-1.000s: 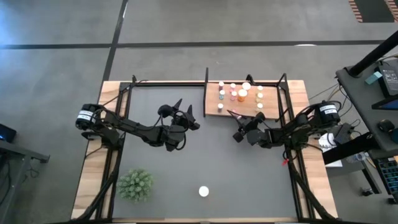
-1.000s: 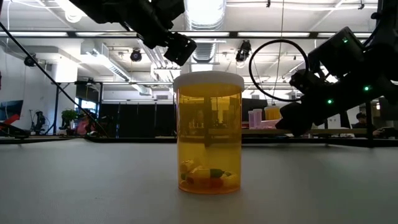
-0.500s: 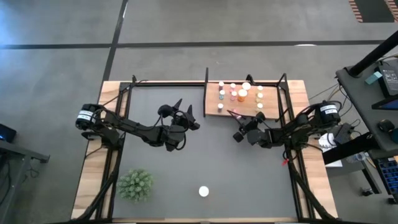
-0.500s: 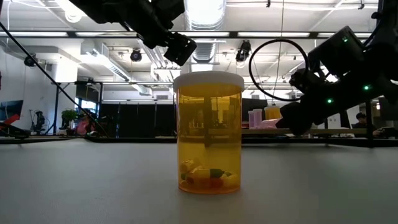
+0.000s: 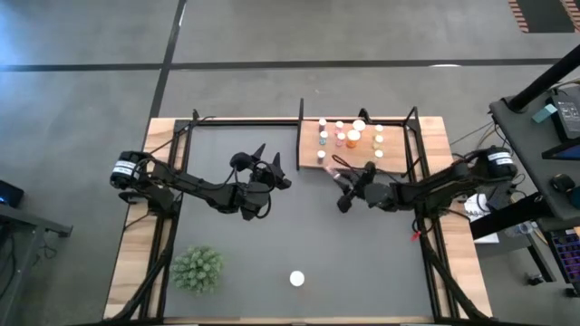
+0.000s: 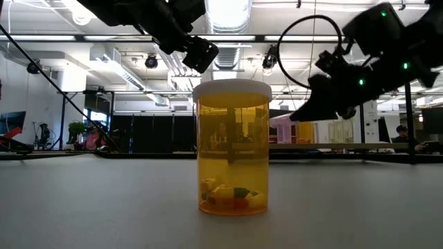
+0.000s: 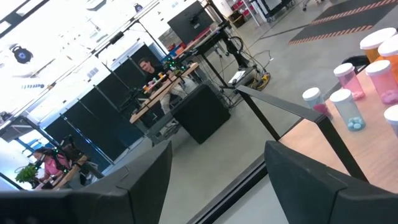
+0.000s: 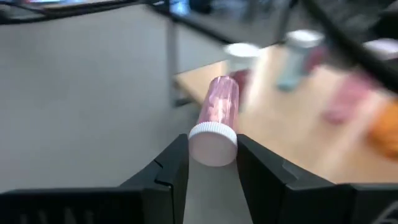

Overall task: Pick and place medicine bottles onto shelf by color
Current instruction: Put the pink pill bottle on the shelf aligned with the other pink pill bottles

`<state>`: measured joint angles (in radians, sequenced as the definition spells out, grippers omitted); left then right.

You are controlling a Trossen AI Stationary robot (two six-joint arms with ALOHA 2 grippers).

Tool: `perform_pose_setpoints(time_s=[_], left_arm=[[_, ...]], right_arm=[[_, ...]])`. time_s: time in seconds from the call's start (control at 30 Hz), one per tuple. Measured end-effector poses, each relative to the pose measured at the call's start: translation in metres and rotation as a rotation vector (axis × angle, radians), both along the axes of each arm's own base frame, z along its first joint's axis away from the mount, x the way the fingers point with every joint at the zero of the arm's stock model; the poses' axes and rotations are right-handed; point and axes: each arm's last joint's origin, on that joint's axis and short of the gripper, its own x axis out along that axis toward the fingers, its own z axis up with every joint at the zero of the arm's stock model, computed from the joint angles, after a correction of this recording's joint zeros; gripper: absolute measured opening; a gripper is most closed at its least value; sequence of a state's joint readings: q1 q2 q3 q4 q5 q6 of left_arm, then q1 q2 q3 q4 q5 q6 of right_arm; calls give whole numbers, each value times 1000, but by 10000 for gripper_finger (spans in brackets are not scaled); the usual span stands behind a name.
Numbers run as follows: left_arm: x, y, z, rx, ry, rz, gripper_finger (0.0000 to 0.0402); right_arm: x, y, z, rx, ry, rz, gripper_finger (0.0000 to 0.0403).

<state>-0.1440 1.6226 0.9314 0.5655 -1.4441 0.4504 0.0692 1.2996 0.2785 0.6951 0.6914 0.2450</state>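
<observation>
My right gripper [image 5: 339, 177] hangs just off the near left corner of the shelf [image 5: 308, 150], shut on a pink bottle [image 8: 217, 106] with a white cap. Several capped bottles [image 5: 353, 136], orange, pink and pale, stand upright on the shelf board. One orange bottle [image 6: 232, 149] stands upright alone on the mat near the front edge; from above only its white cap [image 5: 296, 279] shows. My left gripper [image 5: 268, 168] hovers open and level above the mat's middle, with nothing between its fingers [image 7: 149, 180]. My right gripper pinches the pink bottle by the sides of its white cap [image 8: 213, 142] between its two fingers. The fingers run along the bottle, whose body points away from the wrist toward the shelf. The bottle lies nearly level and tilted, lifted clear of the mat.
A spiky green plant [image 5: 198, 270] stands at the mat's near left. Thin black posts [image 5: 301, 118] rise at the shelf's corners, and a black frame runs along the table's sides. The dark mat between plant, lone bottle and shelf is bare.
My right gripper has risen and shifted a little toward the table's left along the shelf's near edge, tipping as it went. The pink bottle has come up with it between the fingers.
</observation>
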Motion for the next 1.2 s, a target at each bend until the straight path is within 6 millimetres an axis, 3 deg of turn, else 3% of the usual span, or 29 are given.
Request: perform_pose_setpoints(time_s=[0.1, 0.23, 0.43, 0.63, 0.8, 1.2], left_arm=[[0, 0, 0, 0, 1, 0, 240], [0, 0, 0, 0, 1, 0, 240], [0, 0, -1, 0, 3, 0, 240], [0, 0, -1, 0, 2, 0, 240], [0, 0, -1, 0, 3, 0, 240], [-1, 0, -2, 2, 14, 0, 240]], right_arm=[[4, 2, 15, 147, 30, 56, 114], [1, 1, 39, 305, 254, -15, 116], [-4, -1, 97, 439, 523, -149, 112], [10, -3, 131, 748, 613, 14, 115], [30, -7, 131, 991, 668, 161, 114], [65, -10, 82, 1030, 1000, 220, 112]])
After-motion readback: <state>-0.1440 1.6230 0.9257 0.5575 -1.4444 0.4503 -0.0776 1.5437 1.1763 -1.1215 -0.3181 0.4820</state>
